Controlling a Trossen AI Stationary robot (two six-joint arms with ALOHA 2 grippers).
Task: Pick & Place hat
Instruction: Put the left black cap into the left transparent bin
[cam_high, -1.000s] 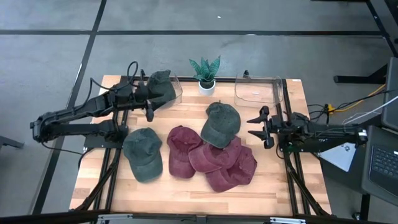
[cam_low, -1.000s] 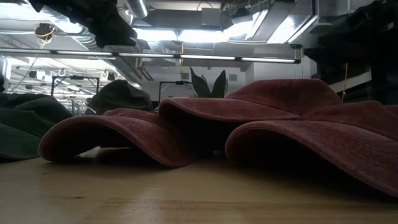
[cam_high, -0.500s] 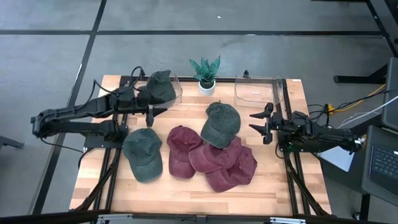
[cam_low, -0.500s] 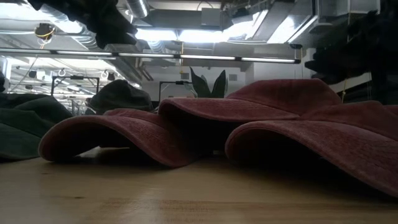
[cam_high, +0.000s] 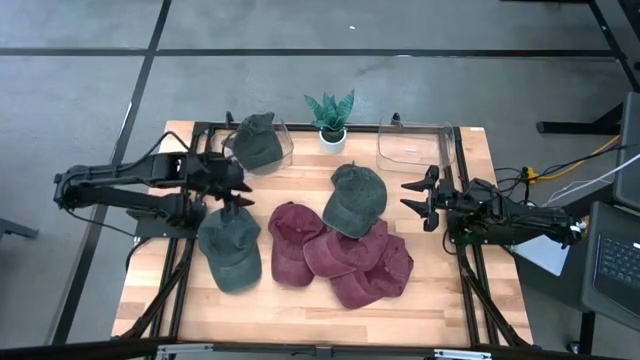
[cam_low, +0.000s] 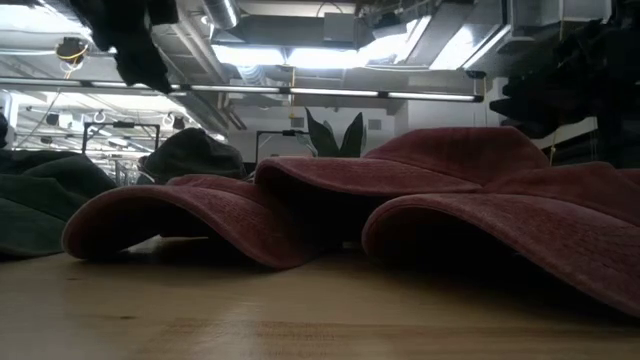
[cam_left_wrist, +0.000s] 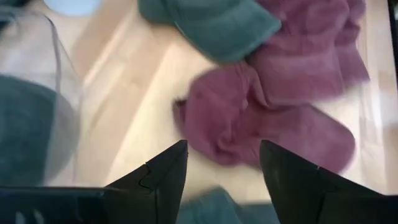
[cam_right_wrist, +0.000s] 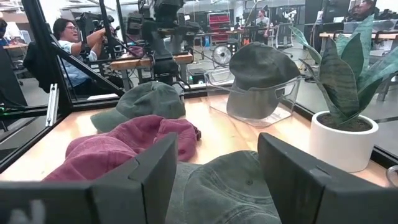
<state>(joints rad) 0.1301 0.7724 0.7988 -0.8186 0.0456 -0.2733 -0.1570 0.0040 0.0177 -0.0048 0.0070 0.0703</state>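
Observation:
Three dark green hats show in the high view. One sits crown-up in the left clear bin, one lies flat on the table, and one rests on the pile of red hats. The red hats overlap in the table's middle. My left gripper hovers open and empty between the left bin and the near-left green hat; its wrist view shows the bin's green hat and the red hats. My right gripper waits open to the right of the pile, with that green hat just before it.
An empty clear bin stands at the far right. A small potted plant sits between the two bins at the far edge. Bare wood lies along the near edge. A person sits beyond the table's left side.
My left gripper has drawn back from the left bin toward the near edge and turned about, open and empty. The green hat has stayed in the bin. My right gripper has shifted slightly toward the far edge.

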